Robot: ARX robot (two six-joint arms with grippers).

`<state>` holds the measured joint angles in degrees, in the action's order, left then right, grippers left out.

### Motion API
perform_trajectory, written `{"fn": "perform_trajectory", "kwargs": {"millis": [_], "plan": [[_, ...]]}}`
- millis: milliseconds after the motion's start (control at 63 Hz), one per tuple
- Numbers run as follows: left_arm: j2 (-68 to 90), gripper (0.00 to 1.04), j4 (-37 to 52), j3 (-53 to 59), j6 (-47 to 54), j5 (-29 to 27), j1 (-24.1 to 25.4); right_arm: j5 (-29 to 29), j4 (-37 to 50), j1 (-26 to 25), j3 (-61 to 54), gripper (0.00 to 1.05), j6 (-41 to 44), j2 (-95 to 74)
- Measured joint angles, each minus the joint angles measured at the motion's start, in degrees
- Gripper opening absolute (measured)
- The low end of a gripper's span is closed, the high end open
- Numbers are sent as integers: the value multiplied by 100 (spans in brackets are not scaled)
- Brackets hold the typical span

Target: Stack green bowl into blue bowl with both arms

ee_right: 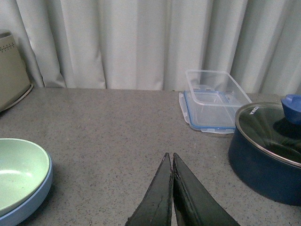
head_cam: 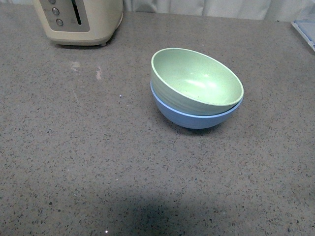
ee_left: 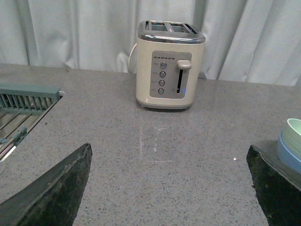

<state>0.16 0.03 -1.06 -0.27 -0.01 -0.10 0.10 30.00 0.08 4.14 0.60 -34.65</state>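
The green bowl (head_cam: 196,79) sits tilted inside the blue bowl (head_cam: 196,117) on the grey counter, right of centre in the front view. Neither arm shows in the front view. In the left wrist view the stacked bowls peek in at the edge, green bowl (ee_left: 295,130) over blue bowl (ee_left: 289,153). My left gripper (ee_left: 169,162) is open and empty over bare counter, apart from the bowls. In the right wrist view the green bowl (ee_right: 19,174) rests in the blue bowl (ee_right: 33,200). My right gripper (ee_right: 170,159) is shut and empty, beside the bowls.
A cream toaster (head_cam: 78,19) stands at the back left; it also shows in the left wrist view (ee_left: 169,66). A green dish rack (ee_left: 23,106) lies beside it. A clear lidded container (ee_right: 211,101) and a dark blue pot (ee_right: 268,150) with a glass lid stand beyond my right gripper.
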Motion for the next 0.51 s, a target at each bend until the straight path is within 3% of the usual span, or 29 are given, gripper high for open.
{"fn": "perform_trajectory", "kwargs": {"millis": [508], "plan": [[2, 98, 0, 0, 0, 0, 0, -2, -1016, 0, -387, 1, 0, 1513]]}}
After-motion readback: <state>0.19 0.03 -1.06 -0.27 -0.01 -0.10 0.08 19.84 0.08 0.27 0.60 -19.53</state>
